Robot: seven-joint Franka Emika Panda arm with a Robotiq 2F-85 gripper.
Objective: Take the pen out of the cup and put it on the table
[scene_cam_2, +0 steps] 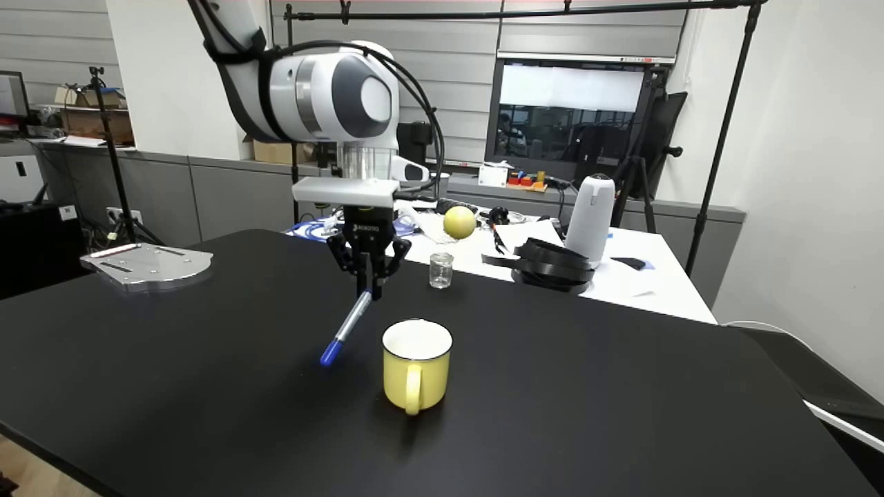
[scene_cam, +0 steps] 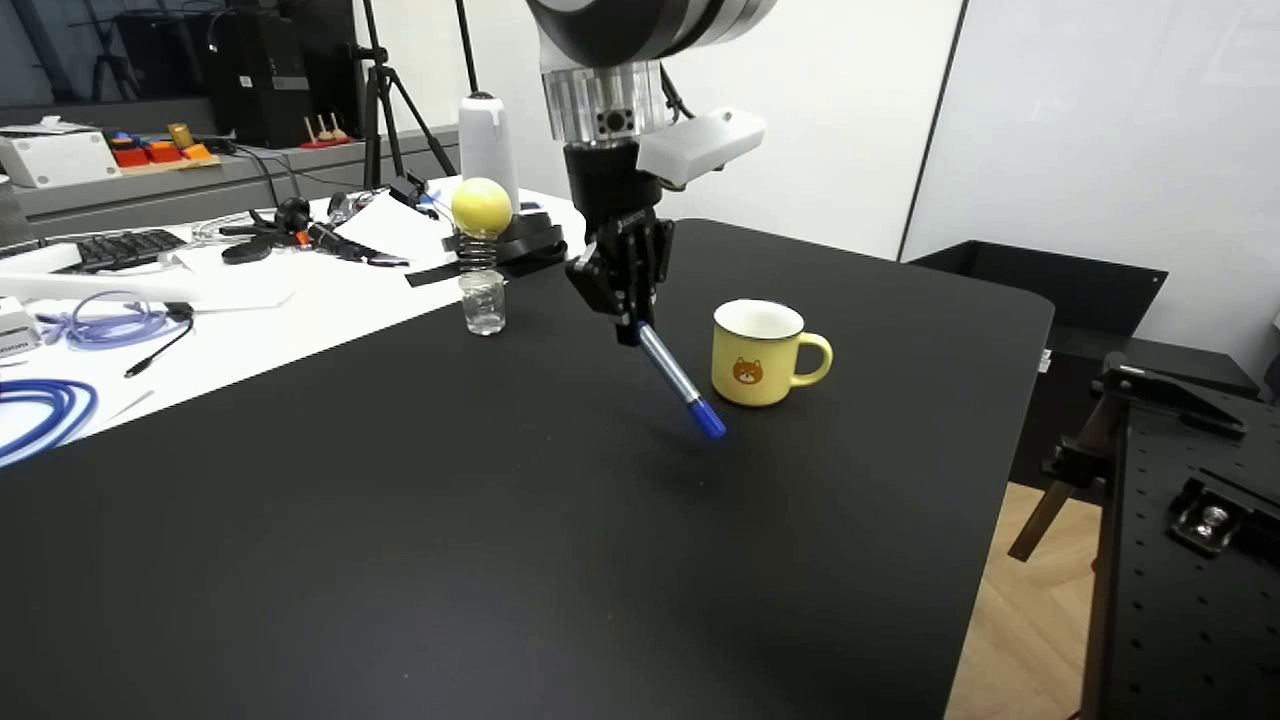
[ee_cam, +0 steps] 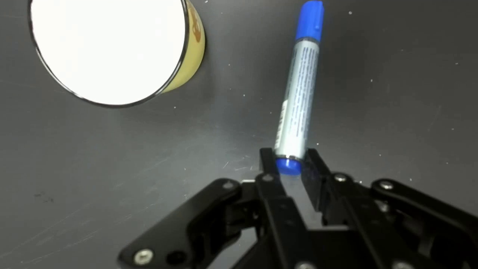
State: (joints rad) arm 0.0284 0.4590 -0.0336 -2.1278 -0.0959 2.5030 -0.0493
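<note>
Left to right in your wrist view: yellow mug (ee_cam: 195, 52), upright; then, outside it, your blue-capped marker pen (ee_cam: 298, 97), rear end clenched by your Robotiq gripper (ee_cam: 289, 161). The pen's long axis runs away from the jaws, slanting cap-down over the black tabletop (scene_cam: 560, 520) in both exterior views; whether it touches, I can't tell. Levelling that tilt looks like your next job.
</note>
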